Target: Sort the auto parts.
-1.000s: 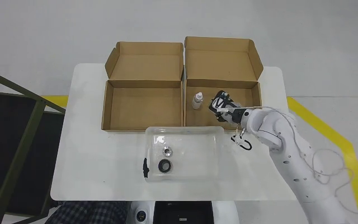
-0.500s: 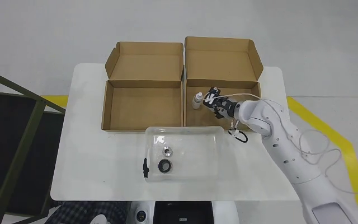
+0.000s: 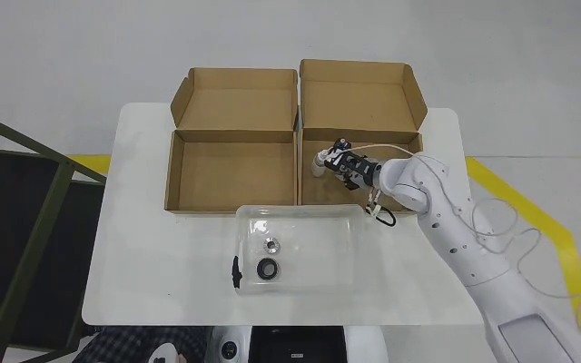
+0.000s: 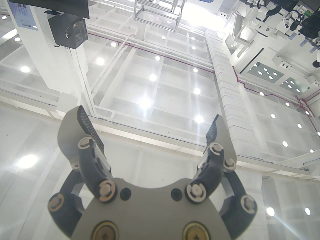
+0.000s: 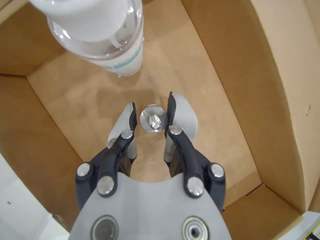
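Note:
My right gripper [image 5: 151, 100] hangs low inside the right cardboard box [image 5: 250, 76], partly open over a small round silver metal part [image 5: 153, 121] on the box floor. A clear bottle with a white cap [image 5: 95, 26] stands right in front of the fingers. From above, the right gripper [image 3: 338, 163] sits beside that bottle [image 3: 319, 162] in the right box [image 3: 407, 172]. A clear plastic bin [image 3: 300, 208] holds a silver part [image 3: 270, 244] and a black ring [image 3: 267, 268]. My left gripper [image 4: 148, 113] points up at the ceiling, open and holding nothing.
The left cardboard box [image 3: 231, 172] stands open with a bare floor, touching the right box. A small black piece [image 3: 236, 271] lies at the bin's left rim. A black clip [image 3: 381, 216] dangles from the right arm over the bin's corner.
The right arm has swung leftward and deeper into the right box, bringing its gripper up close to the bottle. The bin's contents have stayed put.

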Motion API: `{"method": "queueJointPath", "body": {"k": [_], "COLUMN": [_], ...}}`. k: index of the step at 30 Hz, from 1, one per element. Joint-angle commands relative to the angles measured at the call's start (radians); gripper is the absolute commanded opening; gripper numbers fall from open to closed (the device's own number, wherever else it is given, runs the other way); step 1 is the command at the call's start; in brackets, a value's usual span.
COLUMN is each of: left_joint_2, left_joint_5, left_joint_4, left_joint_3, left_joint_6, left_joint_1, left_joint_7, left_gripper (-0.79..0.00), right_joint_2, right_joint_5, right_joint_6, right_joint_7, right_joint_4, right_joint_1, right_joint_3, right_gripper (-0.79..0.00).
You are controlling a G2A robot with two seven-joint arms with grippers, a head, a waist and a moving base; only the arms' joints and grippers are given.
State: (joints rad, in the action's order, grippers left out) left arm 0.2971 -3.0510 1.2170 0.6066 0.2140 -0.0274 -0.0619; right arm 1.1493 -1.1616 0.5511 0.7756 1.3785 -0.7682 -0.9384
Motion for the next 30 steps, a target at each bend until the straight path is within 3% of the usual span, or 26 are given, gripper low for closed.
{"method": "queueJointPath", "body": {"k": [1,9,15,22,30], "left_joint_2": [0.0,0.0,0.0,0.0,0.0], "left_joint_5": [0.0,0.0,0.0,0.0,0.0], "left_joint_4": [0.0,0.0,0.0,0.0,0.0], "left_joint_3": [0.0,0.0,0.0,0.0,0.0], "left_joint_6": [0.0,0.0,0.0,0.0,0.0], "left_joint_1": [0.0,0.0,0.0,0.0,0.0], "left_joint_7": [0.0,0.0,0.0,0.0,0.0], "left_gripper": [0.0,0.0,0.0,0.0,0.0], "right_joint_2": [0.001,-0.019,-0.05,-0.078,-0.094], "right_joint_5": [0.005,0.014,0.004,-0.006,0.009], "right_joint_6": [-0.001,0.018,0.041,0.073,0.145], "right_joint_7": [-0.005,-0.022,-0.005,-0.01,-0.061], "right_joint_4": [0.0,0.106,0.29,0.513,0.661], "right_joint_1": [0.002,-0.052,-0.157,-0.297,-0.416], "right_joint_3": [-0.001,-0.07,-0.174,-0.267,-0.295], "right_gripper": [-0.406,-0.206,-0.071,-0.028,-0.006]}}
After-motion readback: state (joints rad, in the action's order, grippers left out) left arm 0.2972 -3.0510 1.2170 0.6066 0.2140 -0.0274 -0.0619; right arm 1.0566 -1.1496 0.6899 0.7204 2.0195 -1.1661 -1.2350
